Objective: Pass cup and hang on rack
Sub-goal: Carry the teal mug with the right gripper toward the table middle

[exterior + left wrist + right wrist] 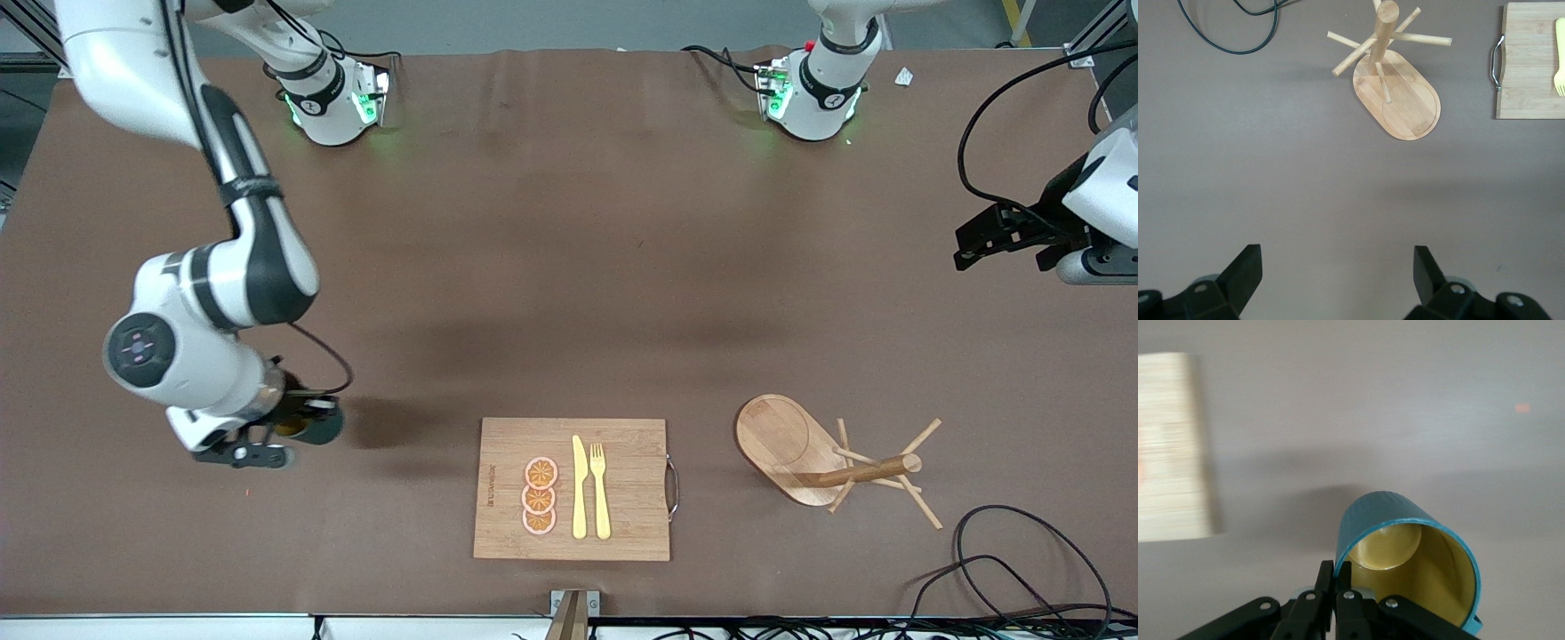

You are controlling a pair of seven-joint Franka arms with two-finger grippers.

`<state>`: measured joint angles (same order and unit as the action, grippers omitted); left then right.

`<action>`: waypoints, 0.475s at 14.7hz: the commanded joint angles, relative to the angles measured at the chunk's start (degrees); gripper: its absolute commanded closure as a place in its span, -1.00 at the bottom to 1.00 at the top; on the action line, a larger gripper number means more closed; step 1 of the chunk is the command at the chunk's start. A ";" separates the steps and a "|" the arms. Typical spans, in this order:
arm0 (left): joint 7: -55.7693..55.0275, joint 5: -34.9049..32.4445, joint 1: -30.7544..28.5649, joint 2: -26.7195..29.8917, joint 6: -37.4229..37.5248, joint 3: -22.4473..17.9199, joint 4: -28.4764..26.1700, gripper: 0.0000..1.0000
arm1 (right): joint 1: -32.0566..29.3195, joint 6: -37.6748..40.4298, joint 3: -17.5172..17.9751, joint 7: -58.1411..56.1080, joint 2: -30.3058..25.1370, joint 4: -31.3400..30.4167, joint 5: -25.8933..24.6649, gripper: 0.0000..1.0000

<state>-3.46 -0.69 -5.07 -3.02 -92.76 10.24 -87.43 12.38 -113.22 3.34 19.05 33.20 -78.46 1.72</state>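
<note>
Teal cup [1408,550], mustard interior empty, rim pinched by right gripper [1335,577] jaws; front view hides this. Left gripper [1338,273] waits, jaws wide, rack [1395,83] at twelve o'clock.

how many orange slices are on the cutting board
3. The orange slices lie in a short row on the cutting board, beside the yellow knife: one farthest from the front camera, one in the middle, one nearest. They overlap slightly; none seems hidden.

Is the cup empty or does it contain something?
Empty. The right wrist view looks into the cup: only its bare yellow inside and bottom show.
</note>
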 commanded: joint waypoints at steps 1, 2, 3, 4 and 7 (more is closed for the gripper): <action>-0.06 0.08 -0.12 -0.06 -1.45 0.13 0.42 -1.00 | 5.35 0.72 3.24 8.35 0.46 4.44 -0.14 0.95; -0.14 0.17 -0.12 -0.14 -1.80 0.13 0.42 -1.00 | 8.33 0.63 3.34 11.07 0.90 6.20 -0.14 0.95; -0.14 0.08 -0.12 -0.15 -2.07 0.13 0.42 -1.00 | 11.58 0.54 3.34 14.49 2.21 8.04 -0.14 0.95; -0.14 0.17 -0.12 -0.15 -2.16 0.13 0.42 -1.00 | 14.22 -0.07 3.34 18.18 3.09 9.36 -0.14 0.96; 0.82 0.43 -0.29 -0.15 -2.60 0.13 0.42 -1.00 | 21.79 -10.49 3.34 26.81 5.99 10.52 -0.14 0.96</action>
<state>-3.46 -0.69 -5.07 -3.08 -94.93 10.25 -87.43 30.64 -118.81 7.03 41.24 35.51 -70.96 1.70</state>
